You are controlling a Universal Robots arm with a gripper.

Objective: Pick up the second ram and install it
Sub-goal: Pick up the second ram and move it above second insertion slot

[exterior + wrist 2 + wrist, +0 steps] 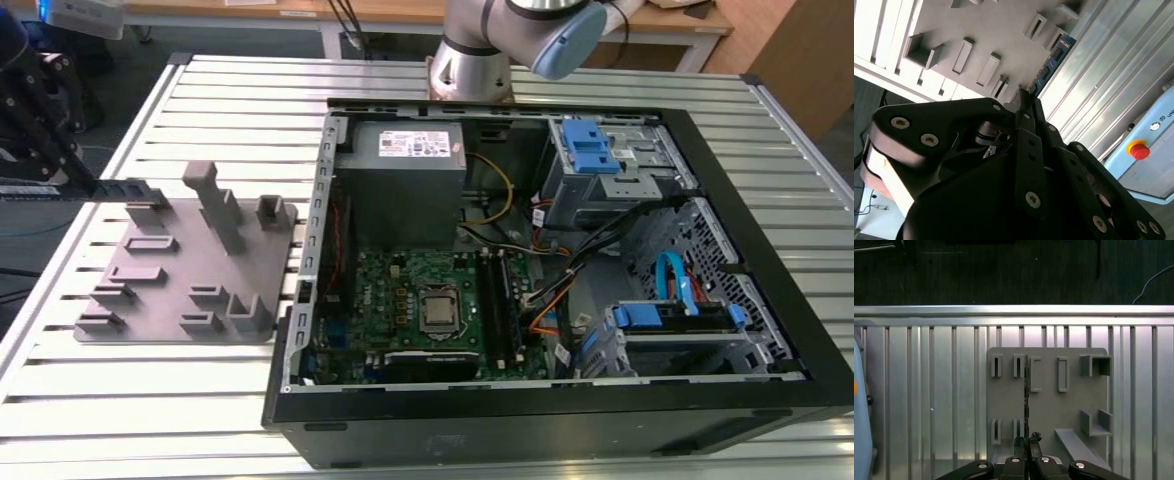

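Note:
My gripper point(1026, 97) is shut on the second ram point(1054, 60), a slim blue circuit-board stick that juts out past the fingertips. In the first wrist view the ram point(1026, 390) appears edge-on as a thin dark line running from the gripper point(1027, 441) across the grey fixture plate point(1054, 410). On the exterior view's left, the gripper point(70, 184) holds the ram point(127, 188) level above the back edge of that plate point(187, 270). The green motherboard point(414, 300) with its long black slots point(501, 300) lies inside the open computer case point(561, 260).
The fixture plate carries several upright posts point(214, 205) and small holders. The case holds a power supply point(400, 160), blue drive cages point(594, 150) and loose cables point(561, 270). The arm's base point(474, 50) stands behind the case. A box with a red button point(1139, 149) sits off the slatted table point(160, 400).

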